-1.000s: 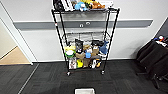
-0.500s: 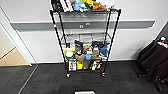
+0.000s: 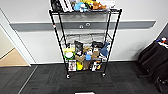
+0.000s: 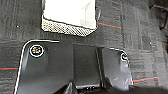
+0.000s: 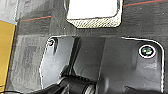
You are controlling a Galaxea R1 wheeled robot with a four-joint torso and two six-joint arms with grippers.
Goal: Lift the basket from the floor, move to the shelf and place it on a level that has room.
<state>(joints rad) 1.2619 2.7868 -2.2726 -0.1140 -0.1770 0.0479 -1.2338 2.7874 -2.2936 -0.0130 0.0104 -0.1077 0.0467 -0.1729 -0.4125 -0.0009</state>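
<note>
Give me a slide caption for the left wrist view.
Woven basket with white lining sits on dark grey carpet floor.

A plain white wall (image 3: 37, 45) carries a long grey horizontal band (image 3: 32, 26) (two small round fittings sit on it). At the wall's left edge an open doorway shows tan wooden flooring (image 3: 12, 60). A black fabric-draped piece of furniture (image 3: 152, 60) stands at the right.
</note>
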